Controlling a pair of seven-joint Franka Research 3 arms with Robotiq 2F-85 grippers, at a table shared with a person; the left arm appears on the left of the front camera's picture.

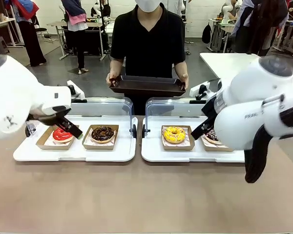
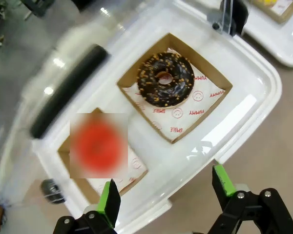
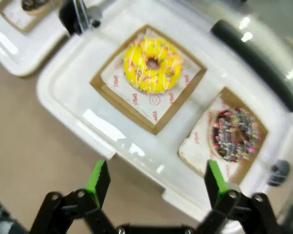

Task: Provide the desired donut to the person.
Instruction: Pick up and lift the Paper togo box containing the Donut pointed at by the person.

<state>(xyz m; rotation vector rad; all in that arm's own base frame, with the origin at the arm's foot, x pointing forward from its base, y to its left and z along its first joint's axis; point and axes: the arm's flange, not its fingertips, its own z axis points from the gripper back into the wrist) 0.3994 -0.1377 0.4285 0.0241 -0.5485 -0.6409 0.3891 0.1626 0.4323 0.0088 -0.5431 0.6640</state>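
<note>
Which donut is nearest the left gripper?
The red-glazed donut, at the far left of the row. The left gripper, open, hangs right by it; the chocolate donut and yellow donut lie farther right.

Left arm point(image 1: 14, 97): wrist angled down; jaws spread wide, empty.
Right arm point(image 1: 254, 109): wrist angled down; jaws spread wide, empty.

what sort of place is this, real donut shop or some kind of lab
Probably a lab hall staged as a donut counter: the yellow donut and chocolate donut sit boxed on white display trays, a person stands holding a dark serving tray, and plain worktables stand behind.
</note>
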